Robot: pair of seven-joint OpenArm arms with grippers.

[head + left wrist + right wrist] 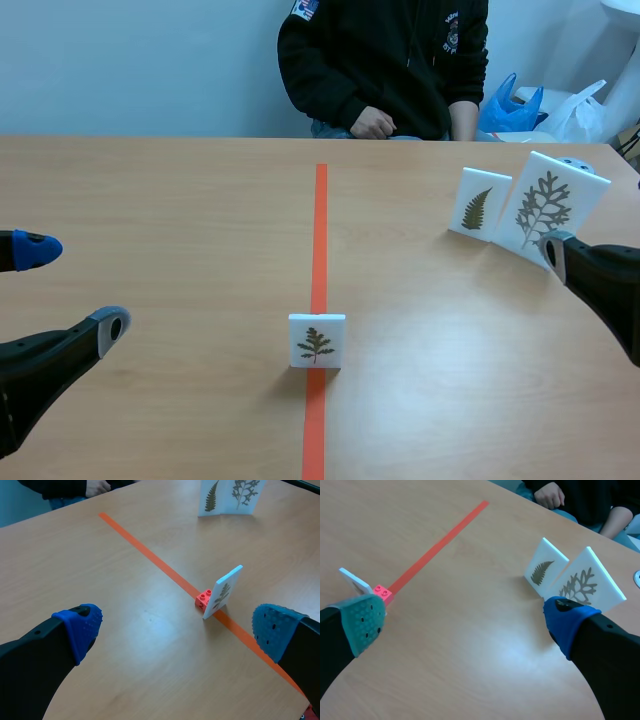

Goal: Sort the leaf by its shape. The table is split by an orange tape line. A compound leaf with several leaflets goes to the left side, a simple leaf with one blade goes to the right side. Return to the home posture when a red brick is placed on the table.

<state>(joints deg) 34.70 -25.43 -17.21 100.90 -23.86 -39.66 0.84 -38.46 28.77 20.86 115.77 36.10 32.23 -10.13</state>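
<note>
The sort had not yet begun: the card [317, 340] stood upright on the tape [321, 220], toward the robot's side of the bench [180, 220], with its leaf [315, 345] facing the robot. The leaf showed several leaflets along one stem, so I judged it compound and bound for the left side. A small red brick [203, 599] touched the card's back. It looked like a prop for the card rather than the signal to go home, though that was only a judgement. The left fingers [80, 630] were spread wide with nothing between them, low and short of the card. The right fingers [365, 622] were likewise spread and empty, off to the right near the big card [550, 200] and the fern card [477, 205], which stood side by side. The next move called for the left arm to close in, pinch the card by its thin edges and carry it leftward. Bare wood lay between the tape and the left fingers, giving room for that. The far edge, by the person [390, 60], was well apart from the card. The right arm had the two standing cards close by to avoid.
</note>
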